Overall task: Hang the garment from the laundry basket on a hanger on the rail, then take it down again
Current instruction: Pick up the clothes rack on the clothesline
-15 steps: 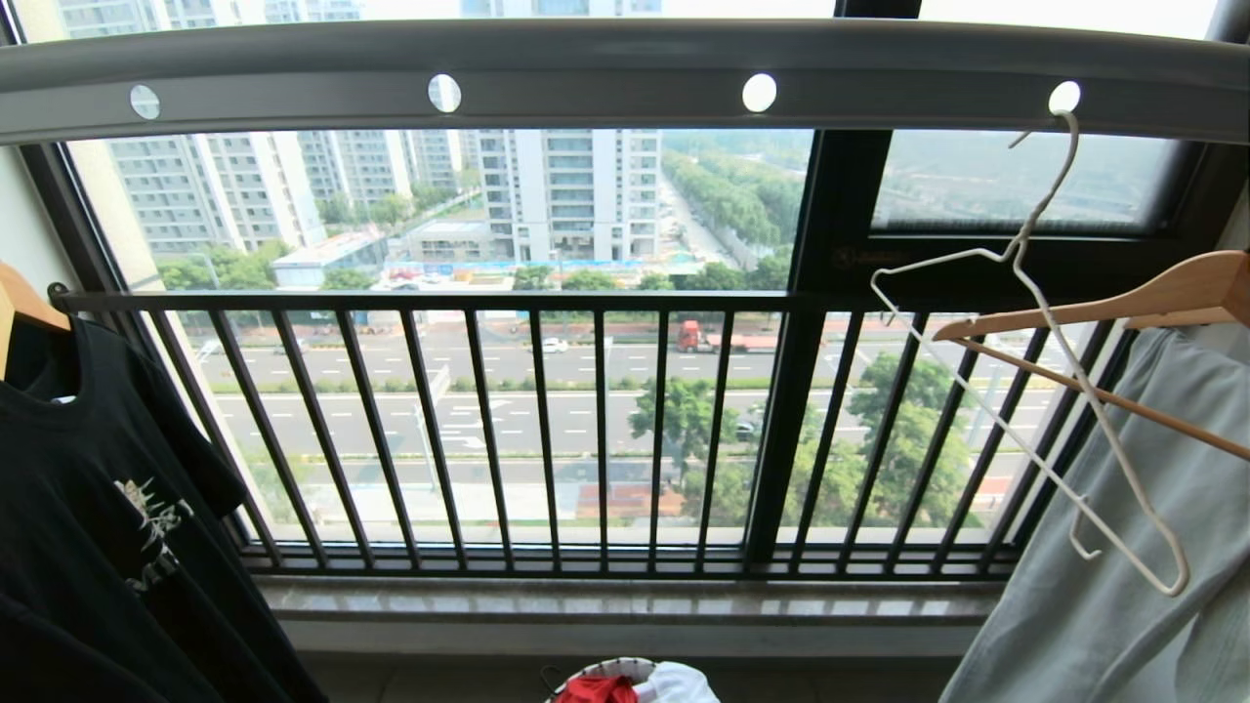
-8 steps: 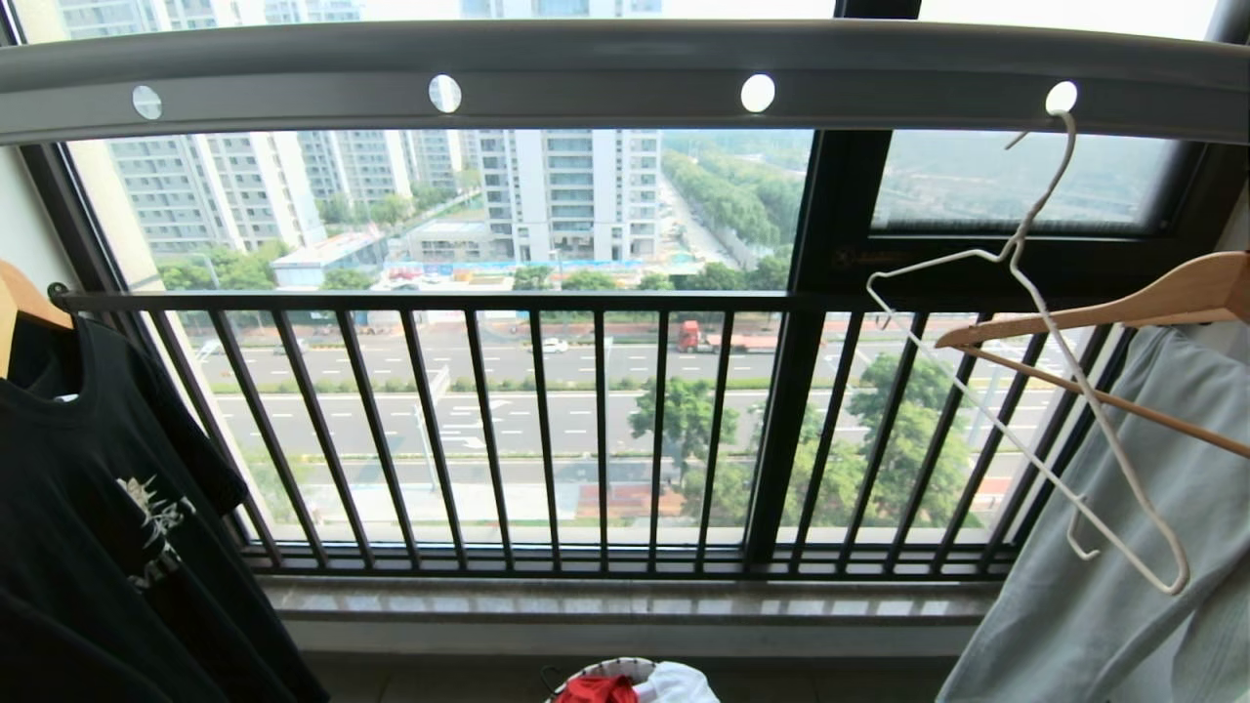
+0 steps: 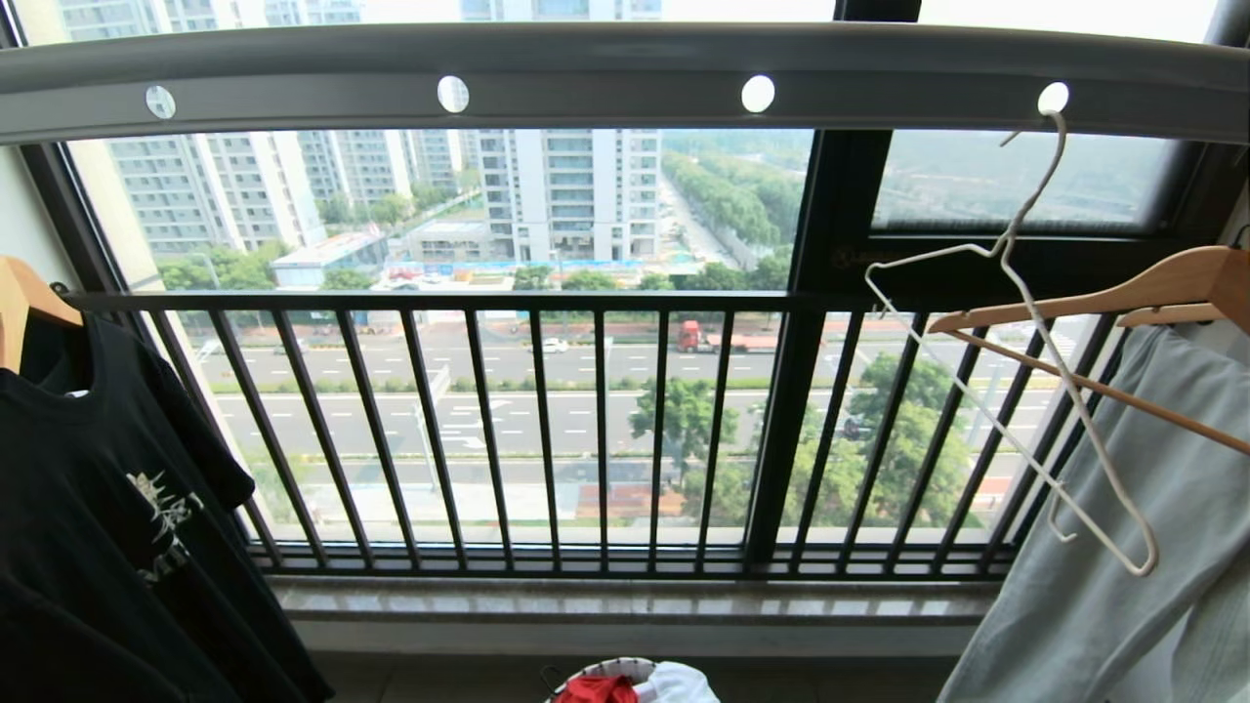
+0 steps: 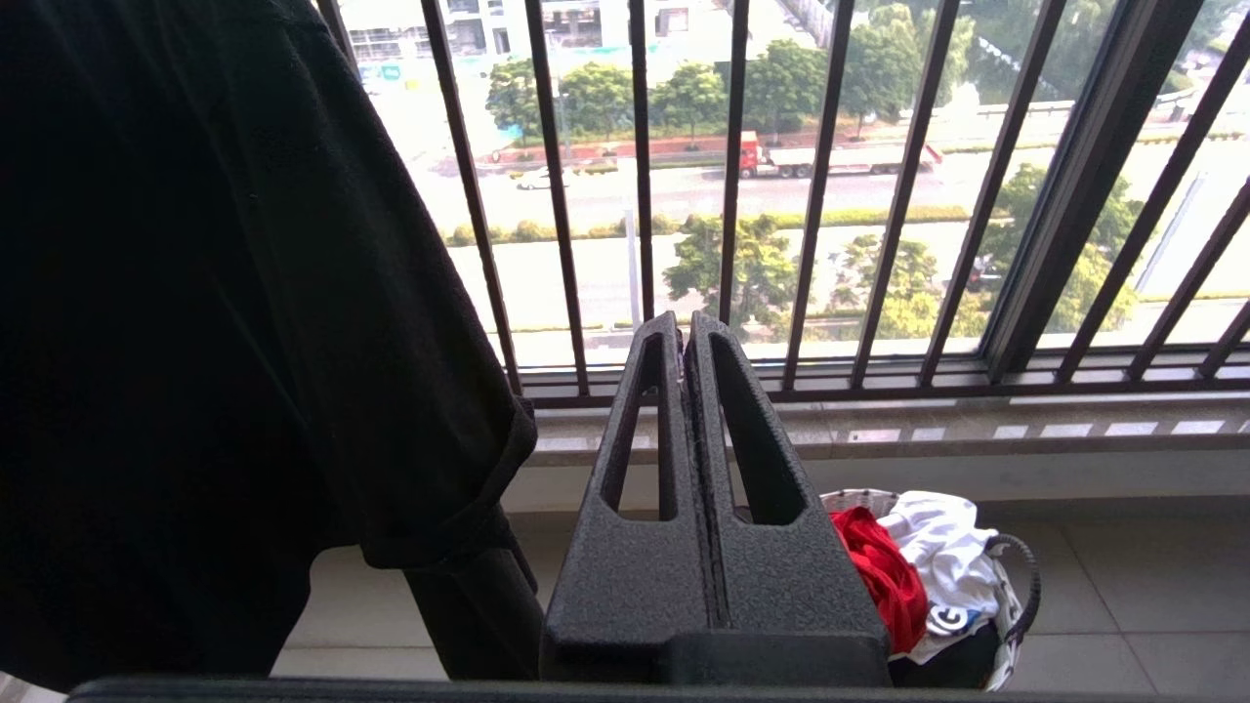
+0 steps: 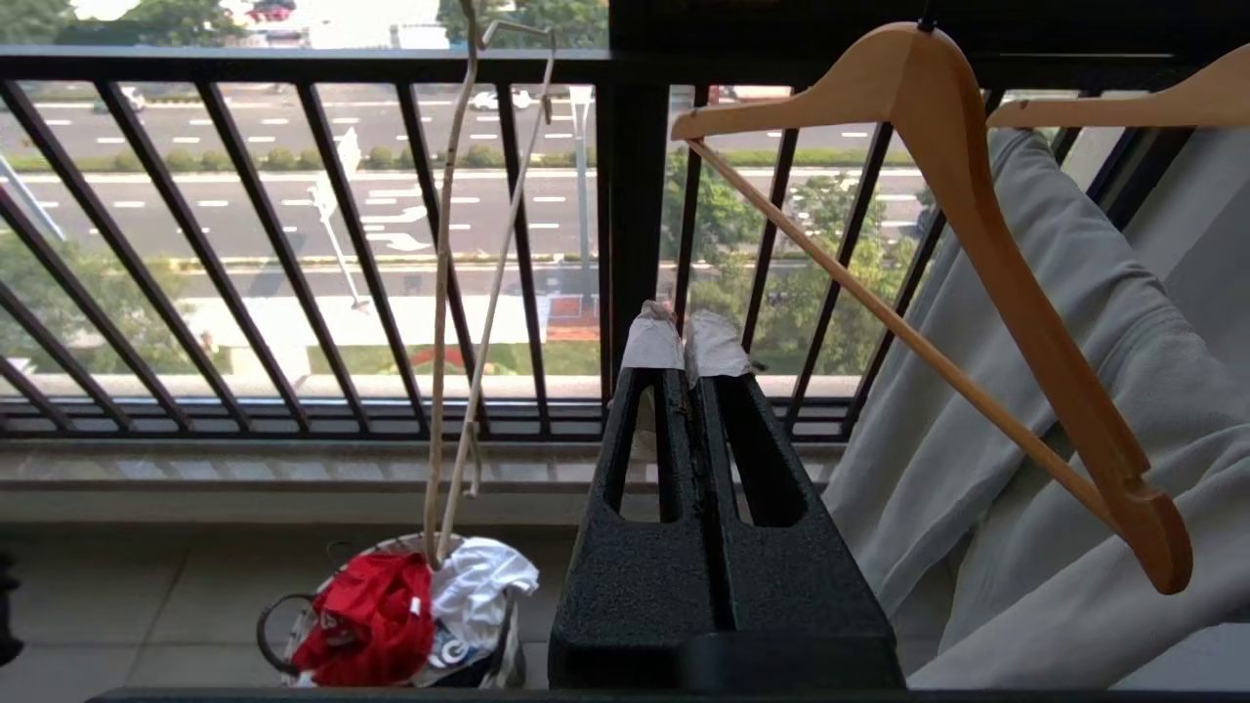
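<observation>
Far left: black tee on a wooden hanger, hanging in front of the window railing. Left gripper sits beside that tee, pointing level at the railing bars, fingers pressed together, nothing between them; not in the head view. Rail spans the top, four round holes showing. Basket is on the floor tiles at bottom centre, below the sill, only its rim in the head view. Garment is in the basket, bunched up, red cloth on the left with white cloth beside it on the right; the left wrist view shows the same pile and a black loop handle on the basket's side. Right of centre: wire hanger hooked through the rightmost hole in the rail, empty, tilted, its low end over the grey garment. In the right wrist view it shows nearly edge-on, overlapping the basket. Right gripper is raised and points level at the railing, white-taped tips closed on each other, empty, between the wire hanger and a bare wooden hanger; also not in the head view. Far right: the grey garment draped from a second wooden hanger.
</observation>
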Controlling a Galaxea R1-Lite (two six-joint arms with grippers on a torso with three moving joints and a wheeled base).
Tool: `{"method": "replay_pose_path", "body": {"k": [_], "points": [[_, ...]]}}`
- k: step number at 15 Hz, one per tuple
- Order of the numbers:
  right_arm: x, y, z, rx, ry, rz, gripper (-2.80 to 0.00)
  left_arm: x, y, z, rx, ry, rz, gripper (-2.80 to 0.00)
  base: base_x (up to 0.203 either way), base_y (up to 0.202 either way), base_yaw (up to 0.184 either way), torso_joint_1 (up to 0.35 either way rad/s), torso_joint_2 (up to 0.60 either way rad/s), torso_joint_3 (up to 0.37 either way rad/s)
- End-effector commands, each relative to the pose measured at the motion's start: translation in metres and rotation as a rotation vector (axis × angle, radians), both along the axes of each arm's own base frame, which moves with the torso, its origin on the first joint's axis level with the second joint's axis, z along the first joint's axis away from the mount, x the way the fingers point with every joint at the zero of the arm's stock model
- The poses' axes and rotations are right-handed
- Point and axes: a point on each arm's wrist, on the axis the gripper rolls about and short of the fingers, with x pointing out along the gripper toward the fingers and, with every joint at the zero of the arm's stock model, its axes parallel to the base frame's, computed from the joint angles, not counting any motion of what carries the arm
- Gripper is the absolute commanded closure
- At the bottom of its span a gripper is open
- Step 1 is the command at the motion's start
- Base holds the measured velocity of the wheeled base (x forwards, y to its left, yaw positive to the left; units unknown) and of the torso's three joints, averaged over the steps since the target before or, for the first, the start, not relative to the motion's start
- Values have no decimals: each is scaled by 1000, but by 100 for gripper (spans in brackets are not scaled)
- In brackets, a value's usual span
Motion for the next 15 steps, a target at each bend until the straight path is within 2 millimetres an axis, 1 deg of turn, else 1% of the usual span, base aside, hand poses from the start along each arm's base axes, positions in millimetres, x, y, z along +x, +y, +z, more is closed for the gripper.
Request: {"method": "replay_pose_path", "body": {"k": [1, 2, 3, 4, 8, 9, 12, 15], "points": [[56, 1, 28, 29, 198, 1, 0, 0, 0, 0, 0, 1, 0, 0, 0, 0, 0, 0, 0, 0], [67, 2, 36, 51, 248, 9, 0, 0, 0, 0, 0, 1, -1, 0, 0, 0, 0, 0, 0, 0], [78, 5, 41, 67, 307, 26, 0, 0, 0, 0, 0, 1, -1, 0, 0, 0, 0, 0, 0, 0], [84, 10, 43, 72, 354, 56, 0, 0, 0, 0, 0, 1, -1, 0, 0, 0, 0, 0, 0, 0], [108, 40, 36, 112, 473, 127, 0, 0, 0, 0, 0, 1, 0, 0, 0, 0, 0, 0, 0, 0], [112, 45, 34, 124, 486, 118, -280, 0, 0, 0, 0, 1, -1, 0, 0, 0, 0, 0, 0, 0], [114, 49, 33, 116, 482, 101, -280, 0, 0, 0, 0, 1, -1, 0, 0, 0, 0, 0, 10, -1], [129, 54, 29, 98, 478, 64, -280, 0, 0, 0, 0, 2, -1, 0, 0, 0, 0, 0, 0, 0]]}}
